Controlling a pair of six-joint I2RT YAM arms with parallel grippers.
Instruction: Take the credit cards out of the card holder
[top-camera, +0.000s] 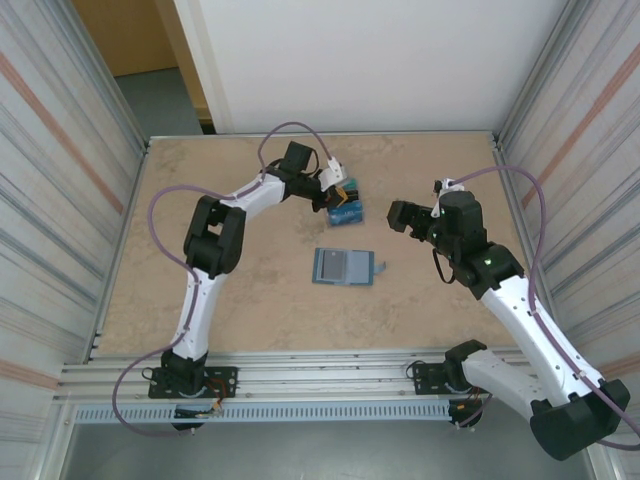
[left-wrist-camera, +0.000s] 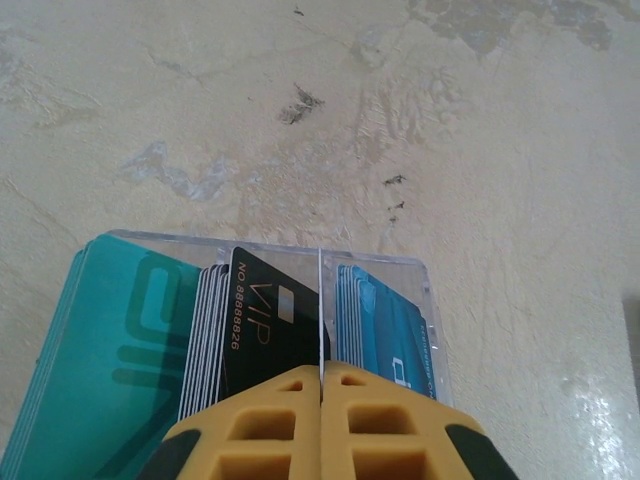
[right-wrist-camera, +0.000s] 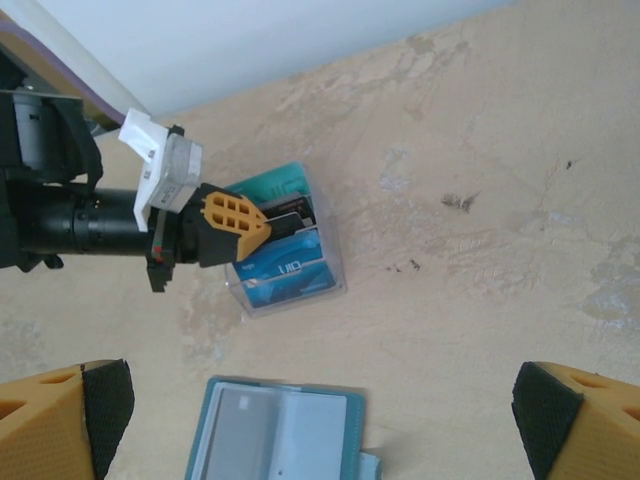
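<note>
Clear tray (left-wrist-camera: 428, 300) on beige table (top-camera: 250, 300)

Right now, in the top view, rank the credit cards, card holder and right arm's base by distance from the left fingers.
1. credit cards, right at the left fingers, far side.
2. card holder, mid-table, toward the near edge.
3. right arm's base, near edge, right.

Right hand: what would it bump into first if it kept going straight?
Probably the credit cards pinched by the left hand, straight ahead of the right hand; height is hard to judge.
</note>
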